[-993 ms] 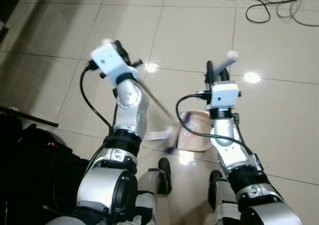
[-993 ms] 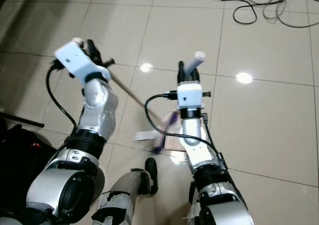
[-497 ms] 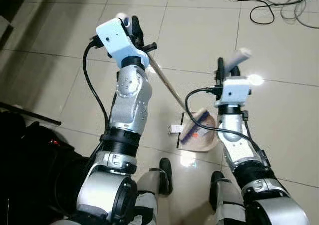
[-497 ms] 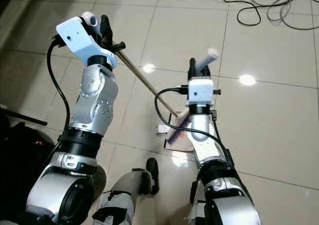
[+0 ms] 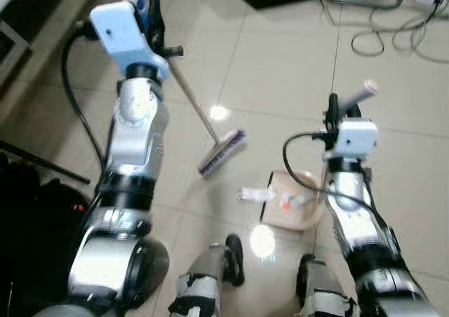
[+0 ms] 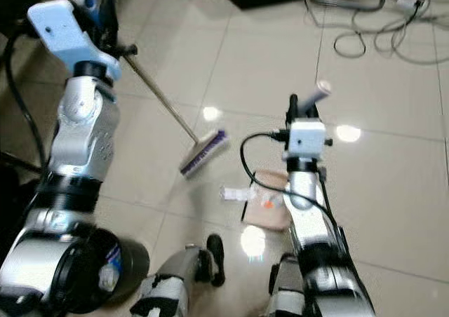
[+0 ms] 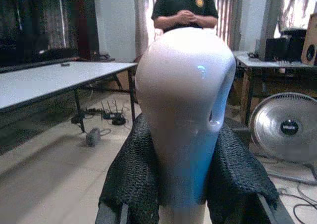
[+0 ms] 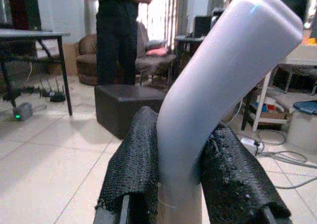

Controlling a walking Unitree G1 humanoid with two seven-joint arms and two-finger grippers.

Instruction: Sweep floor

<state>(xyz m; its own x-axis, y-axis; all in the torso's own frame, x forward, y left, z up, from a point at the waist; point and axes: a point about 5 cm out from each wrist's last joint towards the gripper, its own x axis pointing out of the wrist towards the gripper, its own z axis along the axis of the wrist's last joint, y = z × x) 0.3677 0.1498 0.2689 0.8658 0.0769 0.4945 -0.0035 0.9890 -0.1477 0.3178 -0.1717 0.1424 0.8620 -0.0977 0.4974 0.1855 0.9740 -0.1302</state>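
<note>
While left hand [image 5: 149, 12] grips broom [image 5: 221, 151] (raised).

No legible text; fan [image 7: 289, 127] hub badge blurred; shirt [image 7: 184, 1] emblem too small to read

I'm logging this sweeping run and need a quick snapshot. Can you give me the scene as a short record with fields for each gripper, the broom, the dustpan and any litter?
left gripper: shut on the broom handle's white top, held high
right gripper: shut on the dustpan handle
broom: head raised off to the left of the dustpan, shaft slanting up to the left gripper
dustpan: on the floor by the robot's feet, small orange bit inside
litter: a white scrap on the tiles just left of the dustpan
floor: glossy beige tiles
</note>
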